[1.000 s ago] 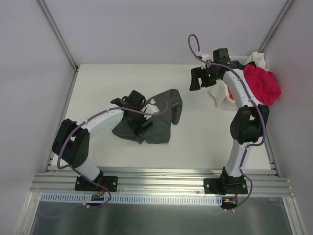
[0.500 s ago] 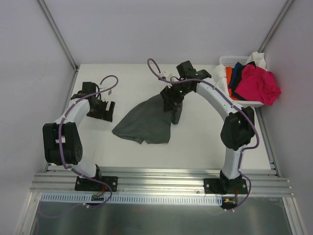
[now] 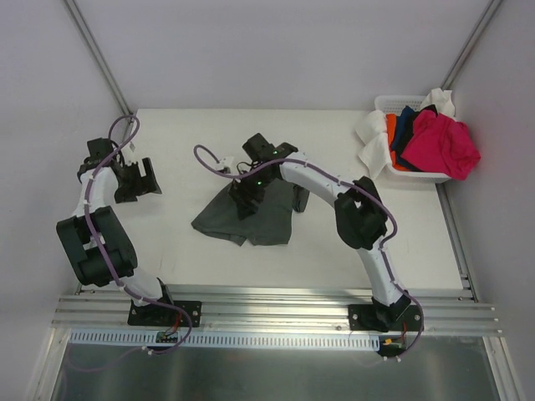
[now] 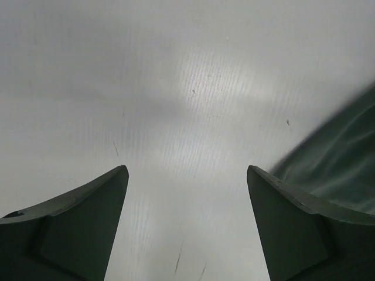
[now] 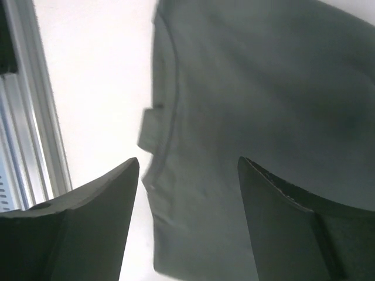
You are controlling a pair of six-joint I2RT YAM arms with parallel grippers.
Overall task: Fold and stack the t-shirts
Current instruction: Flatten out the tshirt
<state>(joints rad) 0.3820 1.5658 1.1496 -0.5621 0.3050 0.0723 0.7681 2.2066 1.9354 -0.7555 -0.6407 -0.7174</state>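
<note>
Fingers (image 5: 99, 205) of our right gripper (image 3: 248, 197) stand apart, empty, right over the grey shirt (image 3: 269, 222) mid-scene, plain cloth beneath us; our left gripper (image 3: 138, 180), wide and empty too, sits well left.

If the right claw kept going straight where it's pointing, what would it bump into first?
Probably the dark grey t-shirt. The open right gripper points straight at the cloth, and nothing shows between them.
</note>
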